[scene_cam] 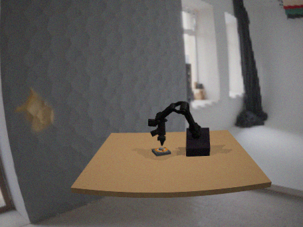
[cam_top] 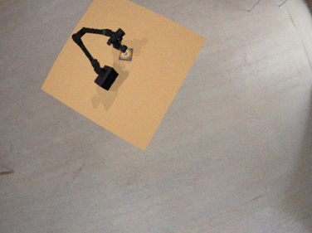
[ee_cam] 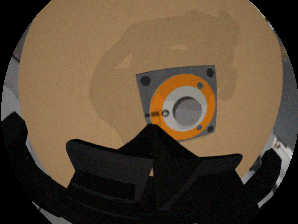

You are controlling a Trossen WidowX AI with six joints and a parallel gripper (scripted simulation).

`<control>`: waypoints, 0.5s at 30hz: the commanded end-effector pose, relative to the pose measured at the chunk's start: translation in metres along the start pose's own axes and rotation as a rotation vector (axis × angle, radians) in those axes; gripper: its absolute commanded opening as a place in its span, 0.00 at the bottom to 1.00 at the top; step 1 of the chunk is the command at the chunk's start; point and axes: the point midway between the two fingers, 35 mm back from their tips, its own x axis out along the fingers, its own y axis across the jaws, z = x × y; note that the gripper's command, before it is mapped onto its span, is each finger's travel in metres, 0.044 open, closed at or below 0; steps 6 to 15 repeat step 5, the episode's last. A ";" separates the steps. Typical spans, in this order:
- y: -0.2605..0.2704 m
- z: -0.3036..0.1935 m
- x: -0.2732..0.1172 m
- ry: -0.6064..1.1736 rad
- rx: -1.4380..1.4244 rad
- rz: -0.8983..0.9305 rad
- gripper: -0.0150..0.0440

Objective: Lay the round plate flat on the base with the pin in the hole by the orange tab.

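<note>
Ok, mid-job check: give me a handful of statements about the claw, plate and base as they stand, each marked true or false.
1. The claw is shut with nothing in it. True.
2. The claw is wide open around the plate. False: its fingers are closed together, pointing down above the plate.
3. The orange plate lies on a grey square base. True.
4. The base stands on top of the arm's black pedestal. False: it lies on the tan table, beside the pedestal.
5. In the exterior view the claw tip hangs just above the plate. True.
</note>
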 end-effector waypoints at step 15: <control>0.000 0.000 0.000 -0.001 0.005 0.000 0.25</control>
